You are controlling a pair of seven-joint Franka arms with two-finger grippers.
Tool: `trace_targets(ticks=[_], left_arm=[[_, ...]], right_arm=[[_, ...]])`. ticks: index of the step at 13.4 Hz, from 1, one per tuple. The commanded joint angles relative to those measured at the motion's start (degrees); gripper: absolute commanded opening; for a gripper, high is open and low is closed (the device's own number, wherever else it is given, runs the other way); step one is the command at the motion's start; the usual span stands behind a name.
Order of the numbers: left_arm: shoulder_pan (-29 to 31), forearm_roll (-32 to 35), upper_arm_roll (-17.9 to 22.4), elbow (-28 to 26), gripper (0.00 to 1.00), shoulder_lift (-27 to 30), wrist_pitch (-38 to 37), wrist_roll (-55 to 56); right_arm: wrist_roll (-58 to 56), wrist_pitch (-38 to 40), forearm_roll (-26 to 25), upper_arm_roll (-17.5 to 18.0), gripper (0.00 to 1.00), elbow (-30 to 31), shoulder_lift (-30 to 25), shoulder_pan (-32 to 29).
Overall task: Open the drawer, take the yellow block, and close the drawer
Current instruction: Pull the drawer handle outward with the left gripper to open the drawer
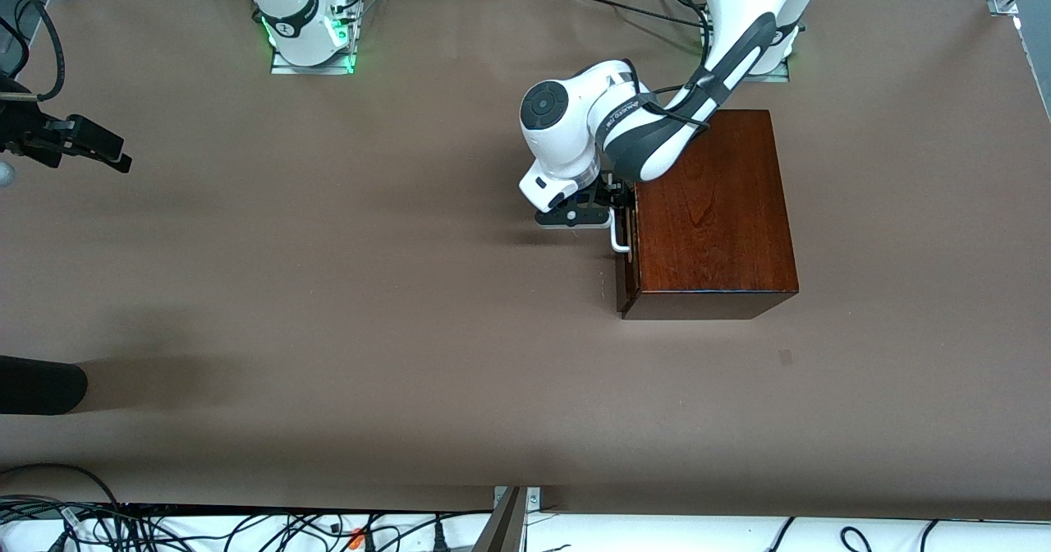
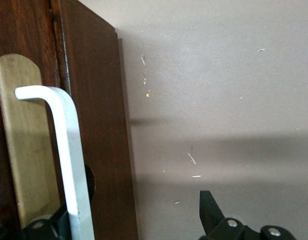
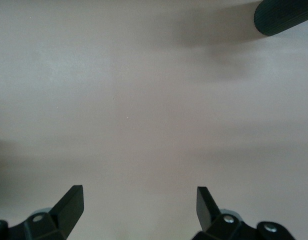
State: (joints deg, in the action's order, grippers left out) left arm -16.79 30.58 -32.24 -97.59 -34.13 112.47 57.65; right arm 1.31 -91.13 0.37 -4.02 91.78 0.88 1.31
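A dark reddish-brown wooden box stands toward the left arm's end of the table. Its drawer faces the right arm's end and looks shut or nearly so. The white bar handle runs over a pale wood recess in the drawer front. My left gripper is open at the handle: one finger sits beside the bar, the other finger stands well off over the table. My right gripper hangs open over bare table. The yellow block is hidden.
A black rounded object lies at the table's edge at the right arm's end, nearer to the front camera than the right gripper. Brown table stretches between the box and that end. Cables run along the near edge.
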Motion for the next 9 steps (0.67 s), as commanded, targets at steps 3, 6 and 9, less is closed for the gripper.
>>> trace_targets(ticks=[3, 6, 9], left_arm=[[-1.75, 0.35, -0.81, 0.38, 1.0, -0.41, 3.11, 2.02], [-3.34, -1.14, -0.9, 1.69, 1.0, -0.76, 3.46, 2.64], [-3.43, -1.23, -0.9, 1.7, 1.0, -0.85, 7.67, 2.56]], right_arm=[[-0.7, 0.95, -0.02, 0.33, 1.0, -0.64, -0.27, -0.52], [-0.7, 0.95, -0.02, 0.33, 1.0, -0.55, -0.27, -0.52], [-0.7, 0.95, -0.02, 0.33, 1.0, -0.64, -0.27, -0.52]])
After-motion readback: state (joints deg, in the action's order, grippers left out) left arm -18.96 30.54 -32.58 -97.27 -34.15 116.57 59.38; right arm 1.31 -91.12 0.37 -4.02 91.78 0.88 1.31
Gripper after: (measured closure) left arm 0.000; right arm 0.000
